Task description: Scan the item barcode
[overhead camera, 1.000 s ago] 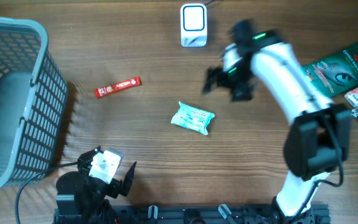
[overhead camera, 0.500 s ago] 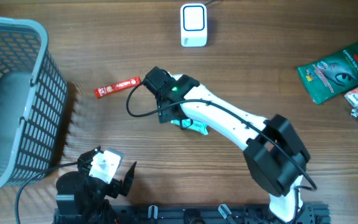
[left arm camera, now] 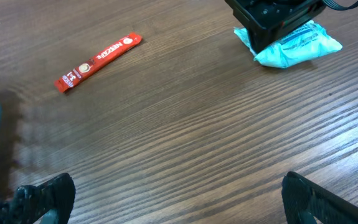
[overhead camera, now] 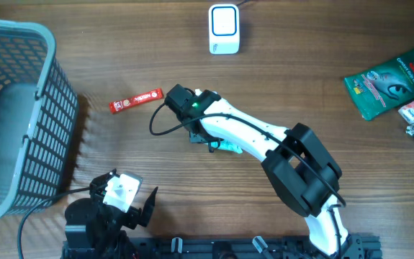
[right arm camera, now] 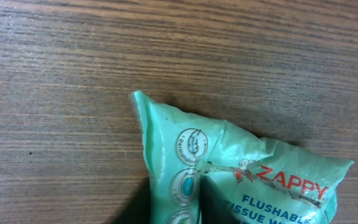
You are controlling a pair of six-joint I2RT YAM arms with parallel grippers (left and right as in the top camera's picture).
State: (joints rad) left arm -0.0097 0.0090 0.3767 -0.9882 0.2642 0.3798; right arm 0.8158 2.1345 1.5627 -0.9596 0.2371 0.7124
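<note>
wood-grain table (overhead camera: 300,72); left hand (left arm camera: 179,202) spread, right hand (overhead camera: 205,137) at tissue pack (left arm camera: 303,46), grip unclear.

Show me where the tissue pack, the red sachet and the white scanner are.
tissue pack (right arm camera: 247,186), right wrist view, on the printed front of the wrapper.
red sachet (left arm camera: 98,62), left wrist view, on the middle of its length.
white scanner (overhead camera: 223,29), overhead view, on its top face.
</note>
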